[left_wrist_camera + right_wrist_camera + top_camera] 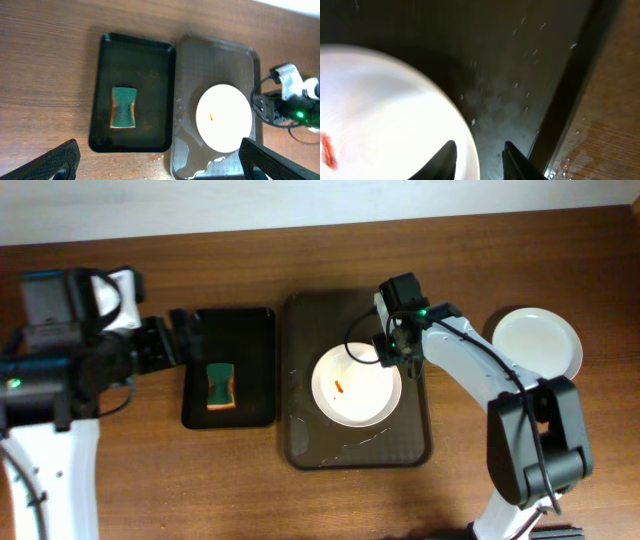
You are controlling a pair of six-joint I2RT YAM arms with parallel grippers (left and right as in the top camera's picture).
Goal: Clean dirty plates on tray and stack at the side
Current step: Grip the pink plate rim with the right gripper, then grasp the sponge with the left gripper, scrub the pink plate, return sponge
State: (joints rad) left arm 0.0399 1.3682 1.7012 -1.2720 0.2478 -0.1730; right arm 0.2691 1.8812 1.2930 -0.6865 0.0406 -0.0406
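Smeared plate (357, 385) sits on brown tray (300, 420), orange mark near its centre. Second plate (537, 343) lies on counter (150, 480) to right, well apart from tray.

Right tool (479, 157) at smeared plate's upper right rim: fingers (446, 160) apart, straddling rim, contact unclear.

Left tool (159, 145) spread wide, holding nothing, above black tray (255, 330).

Sponge (220, 384) lies flat in black tray.

Water droplets (350, 442) on brown tray.

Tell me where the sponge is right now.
Overhead view: the sponge lies inside the small black tray, left of centre, immediately left of the brown tray holding a plate.
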